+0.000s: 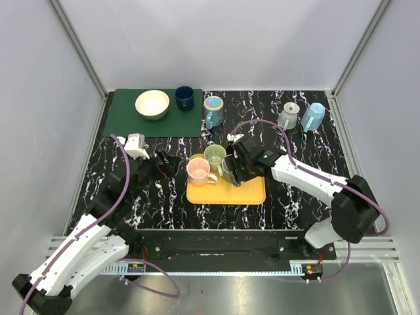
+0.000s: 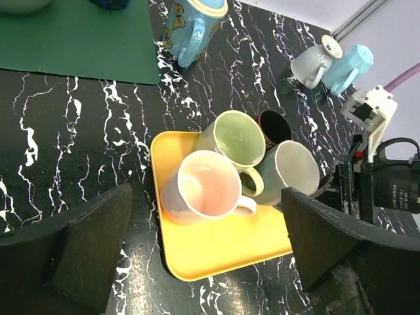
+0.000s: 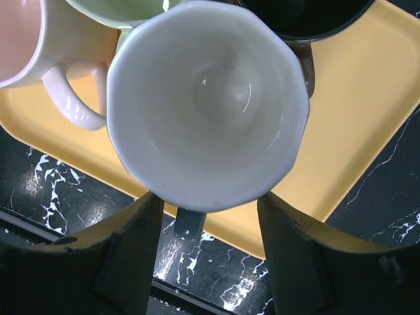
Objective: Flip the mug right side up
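A grey mug (image 3: 207, 98) with a white inside stands upright on the yellow tray (image 3: 367, 105), its mouth facing the right wrist camera and its dark handle (image 3: 190, 222) pointing to the tray's near edge. My right gripper (image 3: 207, 216) has one finger against each side of it, closing on the mug. In the top view the gripper (image 1: 231, 169) covers most of the mug (image 1: 227, 168). My left gripper (image 2: 207, 252) hangs open to the left of the tray, holding nothing.
On the tray stand a pink mug (image 2: 203, 187), a green mug (image 2: 233, 138) and a black mug (image 2: 274, 126), packed against the grey one. At the back are a green mat (image 1: 125, 118) with a cream bowl (image 1: 152, 104), a dark blue cup (image 1: 184, 98), and three more mugs (image 1: 213, 111) (image 1: 288, 116) (image 1: 313, 117).
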`<state>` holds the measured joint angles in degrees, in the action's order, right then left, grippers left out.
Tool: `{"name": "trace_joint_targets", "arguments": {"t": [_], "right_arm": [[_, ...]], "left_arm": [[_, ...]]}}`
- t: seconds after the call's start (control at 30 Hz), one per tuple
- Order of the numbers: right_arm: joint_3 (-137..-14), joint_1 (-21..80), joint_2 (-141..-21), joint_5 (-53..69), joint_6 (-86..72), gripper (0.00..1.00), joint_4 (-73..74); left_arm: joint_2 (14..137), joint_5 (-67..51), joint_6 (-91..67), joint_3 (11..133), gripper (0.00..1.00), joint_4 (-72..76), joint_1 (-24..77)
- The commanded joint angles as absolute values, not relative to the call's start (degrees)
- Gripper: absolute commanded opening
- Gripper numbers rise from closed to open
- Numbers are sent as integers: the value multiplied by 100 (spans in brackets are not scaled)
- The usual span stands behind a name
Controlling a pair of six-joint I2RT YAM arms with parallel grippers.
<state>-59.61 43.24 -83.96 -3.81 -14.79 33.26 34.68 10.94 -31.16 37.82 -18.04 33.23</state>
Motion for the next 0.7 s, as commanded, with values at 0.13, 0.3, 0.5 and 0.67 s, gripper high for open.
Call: {"name": "trace_joint_targets", "arguments": {"t": [0.13,0.3,0.5,0.67], "right_arm": [[-6311,4386,-8657,-483,-1345,60,3190],[-6293,4386,-8727,-483,-1345,54,3138],[-6267,4386,-8754,-554,-1327,43,3085],[-6223,4386,-8737,-527,-1345,25,3067]], "left_arm": [[3278,1143,-3155,3656,99,-1793,3322],[3296,1125,-3155,3656,99,-1802,3322],[3296,1125,-3173,3656,99,-1819,3322],[3296,1125,-3182,3639,99,-1819,3322]]}}
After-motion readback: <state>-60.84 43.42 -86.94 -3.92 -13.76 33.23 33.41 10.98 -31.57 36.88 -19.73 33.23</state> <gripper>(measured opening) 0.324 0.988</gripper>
